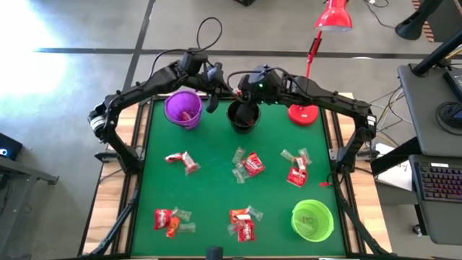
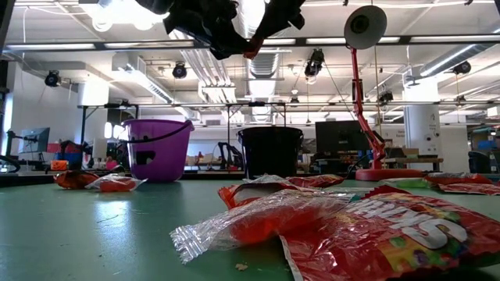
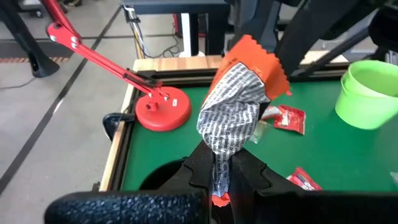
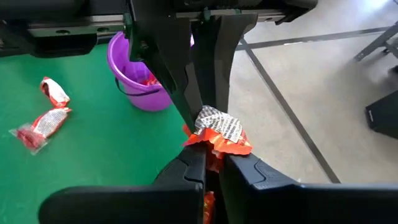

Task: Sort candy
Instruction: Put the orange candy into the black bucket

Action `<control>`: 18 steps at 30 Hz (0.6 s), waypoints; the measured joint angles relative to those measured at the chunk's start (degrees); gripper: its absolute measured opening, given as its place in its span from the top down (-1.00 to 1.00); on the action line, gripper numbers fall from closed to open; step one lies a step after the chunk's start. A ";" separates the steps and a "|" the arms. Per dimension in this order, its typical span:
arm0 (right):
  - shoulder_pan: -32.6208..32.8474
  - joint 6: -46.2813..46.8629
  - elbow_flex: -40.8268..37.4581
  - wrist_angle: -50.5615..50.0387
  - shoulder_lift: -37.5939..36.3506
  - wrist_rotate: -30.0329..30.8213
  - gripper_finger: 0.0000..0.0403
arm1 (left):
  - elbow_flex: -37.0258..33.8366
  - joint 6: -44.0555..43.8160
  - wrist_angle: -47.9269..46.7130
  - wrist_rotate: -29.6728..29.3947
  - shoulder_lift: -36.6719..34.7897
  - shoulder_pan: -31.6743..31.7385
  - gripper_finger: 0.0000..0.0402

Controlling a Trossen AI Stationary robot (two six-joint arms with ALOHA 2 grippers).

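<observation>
- Our left gripper (image 3: pixel 222 180) and right gripper (image 4: pixel 212 163) both pinch one orange candy (image 4: pixel 219 132).
- We hold it above the black cup (image 1: pixel 243 115).

Around your green worktop (image 1: pixel 216 180) lies a grey concrete floor (image 1: pixel 65 87) crossed by dark lines. A red desk lamp (image 1: pixel 328 18) stands at the worktop's far right corner. Beside the right edge, a desk carries a keyboard (image 1: pixel 437 180). Ceiling lights (image 2: pixel 117 12) glow over the workshop beyond.
</observation>
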 joint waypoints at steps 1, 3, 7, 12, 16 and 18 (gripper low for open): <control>-0.04 0.00 0.04 -0.02 -0.05 0.40 0.93 | 0.00 -0.17 0.52 0.00 0.00 0.25 0.97; -0.03 0.02 0.04 -0.04 -0.06 1.92 0.93 | 0.00 -0.31 0.84 0.00 0.00 0.70 0.97; -0.33 0.36 0.04 -0.82 -0.03 3.21 0.93 | 0.00 -1.19 0.95 0.03 0.18 1.28 0.94; -0.93 1.01 0.02 -2.87 -0.03 3.81 0.94 | 0.00 -1.22 0.90 -2.30 0.25 1.68 0.80; -1.27 1.63 0.02 -3.73 -0.03 3.76 0.94 | 0.00 -1.22 0.84 -3.02 0.24 1.70 0.67; -1.56 2.37 0.02 -4.56 -0.03 3.56 0.94 | 0.00 -1.22 0.87 -3.04 0.24 1.68 0.61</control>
